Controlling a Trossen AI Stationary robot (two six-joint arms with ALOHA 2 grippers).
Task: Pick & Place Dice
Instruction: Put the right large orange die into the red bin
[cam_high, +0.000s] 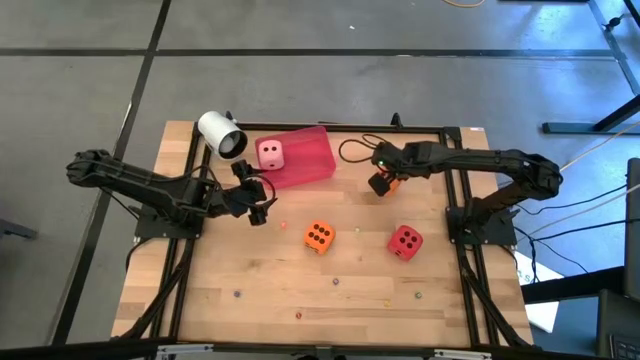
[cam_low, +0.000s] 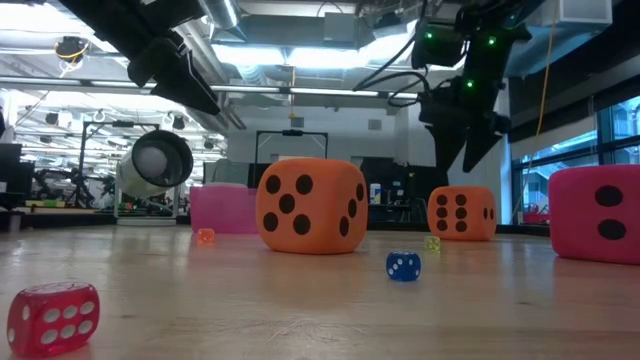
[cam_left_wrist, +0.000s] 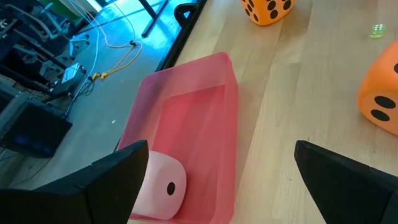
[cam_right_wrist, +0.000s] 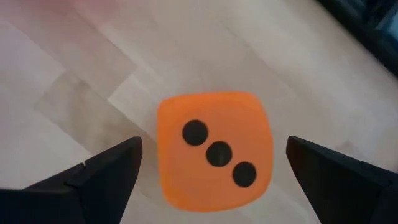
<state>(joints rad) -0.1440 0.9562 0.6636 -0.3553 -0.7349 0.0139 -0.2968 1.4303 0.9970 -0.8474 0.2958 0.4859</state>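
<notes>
An orange die (cam_right_wrist: 212, 148) is seen on the table near the red tray (cam_high: 310, 160), directly beneath the right gripper (cam_high: 381, 181), fingers spread wide, nothing held. The left gripper (cam_high: 258, 195), also wide and empty, is extended beside the tray holding the pink die (cam_high: 270, 154).

arms: dark, jointed | cables: black | right wrist: green lights

This is a robotics lab or workshop in an open industrial hall. Exposed ceiling ducts (cam_low: 300, 20) and strip lights run overhead, the floor (cam_high: 300, 80) is bare concrete, and loose cables (cam_left_wrist: 118, 50) trail beside the wooden tabletop (cam_high: 330, 290).
</notes>
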